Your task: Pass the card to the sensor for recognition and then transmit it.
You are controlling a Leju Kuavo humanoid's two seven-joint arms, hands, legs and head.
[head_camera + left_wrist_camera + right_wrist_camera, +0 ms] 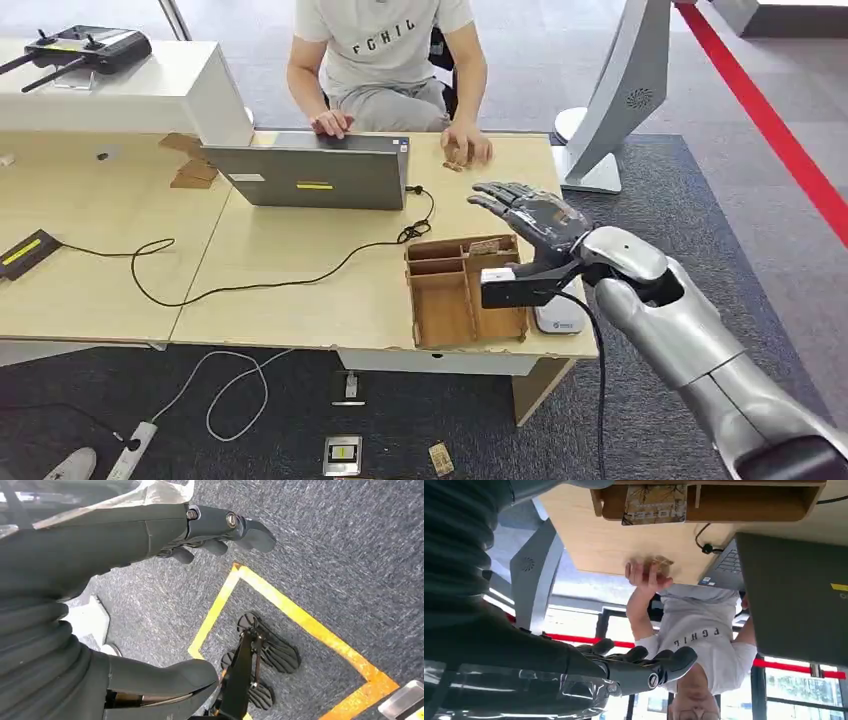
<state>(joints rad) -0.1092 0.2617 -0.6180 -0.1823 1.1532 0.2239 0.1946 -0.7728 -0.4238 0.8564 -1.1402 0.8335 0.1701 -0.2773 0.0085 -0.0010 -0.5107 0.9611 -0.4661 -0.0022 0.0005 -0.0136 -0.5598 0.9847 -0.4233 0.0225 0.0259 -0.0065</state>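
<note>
**Inspector:** State of the right hand (530, 212)?

**Assistant:** Raised over the bench (300, 290), fingers spread and extended, holding nothing. It hovers just beyond the far right corner of the wooden tray (465, 292).

**Inspector:** And the left hand (220, 530)?

**Assistant:** Hanging over the carpet, fingers loosely curled, nothing in it.

**Inspector:** Location of the card (654, 504)?

**Assistant:** Standing on edge in the tray's rear compartment, leaning against the back wall, printed face towards the right wrist camera. In the head view it appears as a pale strip at the tray's far edge.

**Inspector:** Handling assessment?

**Assistant:** By judgement: thin, light, fairly stiff, with a smooth face likely to slip. The exposed upper edge is the sensible place to pinch, thumb on one face and a finger on the other; the compartment walls leave little room lower down.

**Inspector:** Other items?

**Assistant:** A white device (560, 318) beside the tray, possibly the sensor. A laptop (318, 175), and a seated person (385, 60) across the bench.
</note>
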